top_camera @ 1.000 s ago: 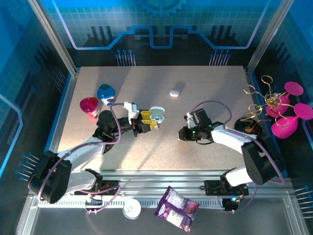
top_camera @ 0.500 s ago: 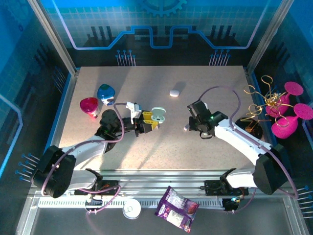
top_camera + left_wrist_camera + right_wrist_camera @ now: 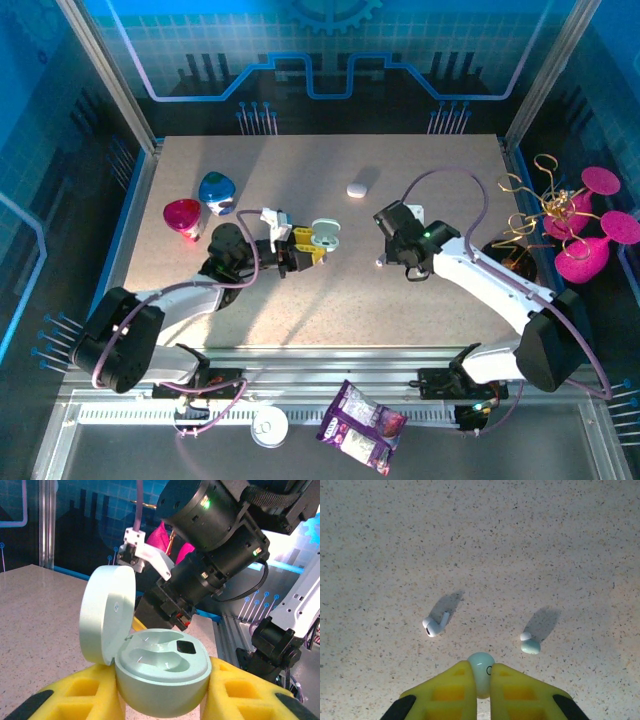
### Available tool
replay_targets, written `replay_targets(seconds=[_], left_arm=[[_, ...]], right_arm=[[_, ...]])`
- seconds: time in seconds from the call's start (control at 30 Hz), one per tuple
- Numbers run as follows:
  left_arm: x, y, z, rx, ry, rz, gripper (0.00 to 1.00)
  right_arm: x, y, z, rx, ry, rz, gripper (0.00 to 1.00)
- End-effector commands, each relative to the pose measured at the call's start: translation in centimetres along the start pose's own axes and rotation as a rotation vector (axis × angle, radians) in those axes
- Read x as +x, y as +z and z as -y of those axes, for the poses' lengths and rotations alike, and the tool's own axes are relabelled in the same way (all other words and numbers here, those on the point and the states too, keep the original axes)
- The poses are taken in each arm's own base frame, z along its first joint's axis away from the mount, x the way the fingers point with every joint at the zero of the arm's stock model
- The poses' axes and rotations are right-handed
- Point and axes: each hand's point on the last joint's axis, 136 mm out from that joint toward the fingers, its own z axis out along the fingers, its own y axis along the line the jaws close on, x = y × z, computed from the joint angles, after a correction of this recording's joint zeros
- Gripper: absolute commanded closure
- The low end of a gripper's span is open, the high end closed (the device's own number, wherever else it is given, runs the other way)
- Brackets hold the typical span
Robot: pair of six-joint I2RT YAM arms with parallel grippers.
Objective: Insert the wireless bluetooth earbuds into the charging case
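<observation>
My left gripper (image 3: 162,702) is shut on the base of a mint charging case (image 3: 162,672), its yellow pads on either side. The lid stands open to the left and both sockets are empty. From above, the case (image 3: 322,237) sits at the fingertips of that gripper (image 3: 308,247). My right gripper (image 3: 481,680) is shut on a mint earbud (image 3: 481,670) and hangs above the table. Below it lie a white stemmed earbud (image 3: 435,625) and a mint earbud (image 3: 530,644). From above, the right gripper (image 3: 392,232) is just right of the case.
A closed white case (image 3: 358,189) lies farther back. A blue object (image 3: 217,190) and a pink one (image 3: 183,217) stand at the left edge. Gold wire and pink ornaments (image 3: 585,235) sit off the table's right side. The right arm (image 3: 210,545) looms close behind the open case.
My right gripper has closed on the mint earbud, lifted off the table and moved away from the case. The left gripper has held the case almost still.
</observation>
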Motion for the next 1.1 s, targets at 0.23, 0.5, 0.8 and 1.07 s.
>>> replay_targets(seconds=[0.23, 0.5, 0.8, 1.07], left_arm=[[-0.8, 0.6, -0.8, 0.012, 0.054, 0.036, 0.66], [-0.3, 1.1, -1.4, 0.016, 0.033, 0.040, 0.66], [0.0, 1.0, -1.4, 0.017, 0.017, 0.024, 0.66], [0.1, 1.1, -1.2, 0.015, 0.038, 0.020, 0.66]], right_arm=[[-1.1, -3.0, -2.4, -0.126, 0.006, 0.016, 0.91], [-2.6, -7.4, -6.5, -0.363, -0.111, 0.101, 0.91], [-2.7, -12.6, -11.1, -0.690, -0.301, 0.212, 0.90], [-3.0, -16.2, -14.7, -0.823, -0.413, 0.323, 0.90]])
